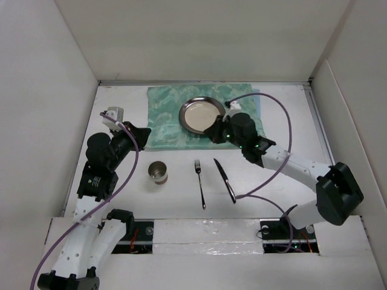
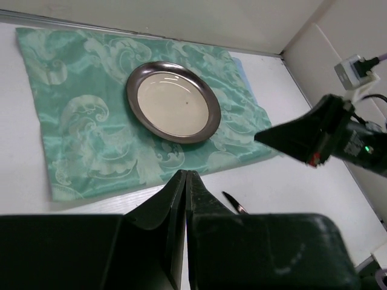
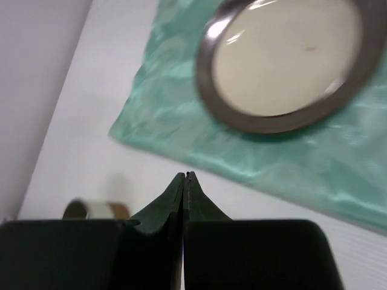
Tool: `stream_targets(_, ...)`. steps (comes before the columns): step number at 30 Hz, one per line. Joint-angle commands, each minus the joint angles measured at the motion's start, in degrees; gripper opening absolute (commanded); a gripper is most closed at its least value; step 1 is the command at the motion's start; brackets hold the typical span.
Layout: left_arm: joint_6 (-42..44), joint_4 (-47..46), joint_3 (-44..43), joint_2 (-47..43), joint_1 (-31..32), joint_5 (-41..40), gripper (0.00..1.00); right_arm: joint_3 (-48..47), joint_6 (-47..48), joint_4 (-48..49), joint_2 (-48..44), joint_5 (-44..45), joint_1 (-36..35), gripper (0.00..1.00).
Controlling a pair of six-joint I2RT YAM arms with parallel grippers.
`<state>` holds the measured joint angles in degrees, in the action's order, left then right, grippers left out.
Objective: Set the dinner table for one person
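The white dinner table [image 1: 284,115] carries a green patterned cloth [image 1: 164,115] at the back, with a round metal plate [image 1: 201,114] on it. A metal cup [image 1: 158,172], a fork [image 1: 199,183] and a knife [image 1: 224,179] lie on the bare table in front of the cloth. My left gripper [image 1: 147,134] is shut and empty, just left of the cloth's near left corner. My right gripper [image 1: 210,133] is shut and empty, over the cloth's front edge just below the plate. The plate [image 2: 173,101] and cloth [image 2: 78,130] also show in the left wrist view, with the knife tip [image 2: 233,203].
White panels wall the table on the left, back and right. The right arm's purple cable [image 1: 284,121] loops over the right side of the cloth. The cup [image 3: 95,210] shows at the lower left of the right wrist view.
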<state>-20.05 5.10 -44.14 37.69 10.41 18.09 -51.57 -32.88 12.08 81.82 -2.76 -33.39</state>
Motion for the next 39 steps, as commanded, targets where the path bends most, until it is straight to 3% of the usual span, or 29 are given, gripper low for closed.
stream_targets(1,-0.51,-0.97,-1.30,-0.34,-0.57,-2.70,0.00,-6.86,10.64,-4.07,0.34,1.01,-10.36,0.11)
stream_targets(2,-0.77,-0.71,-1.39,-0.51,-0.57,-4.27,0.00,-9.92,12.13,-5.38,1.40,1.18,-12.38,0.23)
stream_targets(3,-0.86,-0.19,-1.39,-1.30,-0.57,-5.51,0.08,-11.60,12.75,-6.18,2.46,1.97,-16.32,0.45)
stream_targets(6,-2.00,1.21,-1.91,-2.36,-0.57,-11.39,0.21,-19.05,13.72,-11.80,8.78,6.96,-21.79,0.62)
stream_targets(11,-3.67,2.28,-2.53,-4.21,-0.57,-16.93,0.31,-30.67,16.01,-21.89,20.73,11.81,-29.45,0.63)
stream_targets(16,-3.50,2.37,-2.35,-4.56,-0.57,-16.24,0.32,-37.89,17.06,-25.08,29.88,19.98,-32.61,0.62)
stream_targets(20,-3.41,2.37,-2.44,-4.73,-0.57,-15.72,0.32,-39.13,16.36,-27.02,33.75,23.77,-33.15,0.57)
stream_targets(23,-3.32,2.28,-2.62,-4.65,-0.57,-15.54,0.32,-38.87,15.05,-26.67,34.98,24.56,-33.15,0.25)
stream_targets(24,-3.24,2.28,-2.62,-4.30,-0.57,-15.28,0.32,-38.69,14.61,-26.32,34.72,25.00,-33.15,0.00)
stream_targets(27,-3.15,1.67,-2.09,-4.91,-0.57,-14.13,0.32,-37.38,14.42,-22.89,31.31,26.92,-33.15,0.00)
stream_targets(30,-3.15,1.75,-2.27,-3.95,-0.57,-14.13,0.32,-39.65,15.65,-23.68,25.86,29.22,-28.42,0.00)
stream_targets(34,-3.15,1.49,-1.91,-4.65,-0.57,-13.52,0.32,-39.83,18.91,-21.65,21.98,25.62,-15.25,0.00)
stream_targets(35,-3.15,1.58,-2.09,-4.56,-0.57,-13.86,0.32,-41.23,19.26,-23.48,22.67,24.83,-8.87,0.00)
stream_targets(39,-2.97,1.14,-1.74,-4.73,-0.57,-12.55,0.32,-47.03,20.67,-25.96,27.68,21.86,4.53,0.00)
